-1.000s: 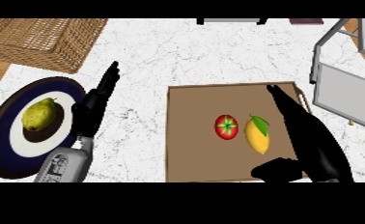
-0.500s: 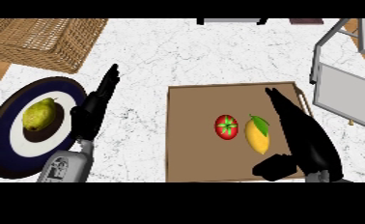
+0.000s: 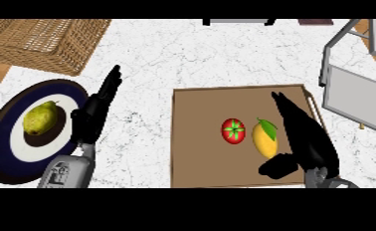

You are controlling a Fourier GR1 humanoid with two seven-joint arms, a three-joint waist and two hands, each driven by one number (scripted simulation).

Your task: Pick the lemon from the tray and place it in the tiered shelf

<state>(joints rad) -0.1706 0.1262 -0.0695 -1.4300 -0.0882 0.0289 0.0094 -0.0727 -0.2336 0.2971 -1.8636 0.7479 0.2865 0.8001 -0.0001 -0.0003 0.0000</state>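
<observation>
Below, head view: lemon [image 3: 265, 138] on brown tray [image 3: 198, 140], just right of tomato [image 3: 234, 130]; right hand [image 3: 301, 135] directly beside lemon's right flank, fingers straight along it, thumb low near lemon's bottom end, spread and holding nothing, probably lined up for side grasp. Tiered shelf [image 3: 345, 83] at right edge, beyond tray, as drop-off. Left hand [image 3: 95, 110] resting open, fingers up, between tray and plate [image 3: 15, 140] carrying pear [image 3: 40, 118]; wicker basket [image 3: 51, 41] upper left.

A: What's sitting on the counter [image 3: 183, 60]?
B: White marble top. Wicker basket [image 3: 51, 43] at 10 o'clock, plate [image 3: 18, 140] at 8, brown tray [image 3: 198, 140] at 5, tiered shelf [image 3: 349, 85] at 3.
</observation>
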